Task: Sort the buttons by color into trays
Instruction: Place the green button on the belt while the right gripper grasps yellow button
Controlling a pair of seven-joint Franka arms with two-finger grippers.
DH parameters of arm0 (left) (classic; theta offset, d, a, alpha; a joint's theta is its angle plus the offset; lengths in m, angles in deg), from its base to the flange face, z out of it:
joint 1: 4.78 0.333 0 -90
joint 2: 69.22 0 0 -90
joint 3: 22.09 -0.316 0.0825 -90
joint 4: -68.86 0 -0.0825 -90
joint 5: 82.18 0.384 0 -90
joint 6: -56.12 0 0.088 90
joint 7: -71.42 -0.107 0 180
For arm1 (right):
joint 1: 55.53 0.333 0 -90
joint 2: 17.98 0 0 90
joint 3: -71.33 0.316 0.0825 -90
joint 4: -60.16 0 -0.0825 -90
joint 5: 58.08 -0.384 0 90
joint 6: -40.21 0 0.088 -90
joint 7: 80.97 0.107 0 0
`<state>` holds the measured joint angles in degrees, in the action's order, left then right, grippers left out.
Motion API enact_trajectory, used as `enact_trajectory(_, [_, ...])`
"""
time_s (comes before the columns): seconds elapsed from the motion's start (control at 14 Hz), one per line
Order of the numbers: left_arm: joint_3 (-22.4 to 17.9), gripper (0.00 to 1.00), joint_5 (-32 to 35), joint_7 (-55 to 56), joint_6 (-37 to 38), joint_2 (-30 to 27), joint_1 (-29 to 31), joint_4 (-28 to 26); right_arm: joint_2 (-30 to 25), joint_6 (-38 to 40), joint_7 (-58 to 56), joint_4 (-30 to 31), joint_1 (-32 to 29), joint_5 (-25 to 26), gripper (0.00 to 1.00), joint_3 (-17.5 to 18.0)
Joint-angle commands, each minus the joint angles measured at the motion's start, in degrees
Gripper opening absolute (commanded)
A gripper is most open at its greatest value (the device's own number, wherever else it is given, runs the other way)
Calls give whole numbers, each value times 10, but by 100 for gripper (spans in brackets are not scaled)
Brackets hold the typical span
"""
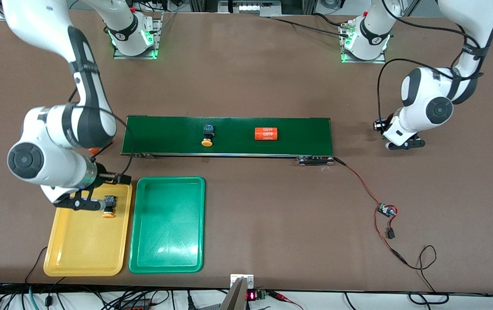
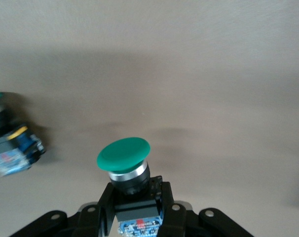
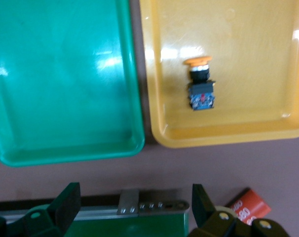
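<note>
My right gripper is open and empty, over the belt-side end of the yellow tray. A yellow-capped button lies in that tray beside the gripper; it also shows in the right wrist view, apart from the open right gripper. The green tray lies beside the yellow one. A second yellow-capped button lies on the dark-green belt. My left gripper is shut on a green-capped button above the table at the left arm's end. Another green-capped button lies on the table close by.
An orange cylinder with white numbers lies on the belt. Another orange cylinder sits by the belt's end under the right arm. A small circuit board with red wires lies toward the left arm's end, nearer the front camera.
</note>
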<state>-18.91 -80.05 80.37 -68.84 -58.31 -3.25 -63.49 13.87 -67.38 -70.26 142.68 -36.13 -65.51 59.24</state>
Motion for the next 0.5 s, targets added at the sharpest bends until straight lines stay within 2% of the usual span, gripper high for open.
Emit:
enact_trajectory(0.0, [64, 24, -13, -9, 137, -6, -5, 108, -77, -39, 59, 122, 40, -9, 100, 2])
enact_trajectory(0.14, [116, 24, -49, -3, 154, 2, -6, 146, -107, -95, 130, 194, 91, -8, 100, 1])
enact_trajectory(0.29, [128, 27, -115, 0, 127, 21, -20, 155, -109, -104, 173, 210, 122, -8, 100, 1])
enact_trajectory(0.43, [151, 27, -145, 0, 92, 37, -31, 155, -109, -103, 195, 216, 155, -7, 100, 1])
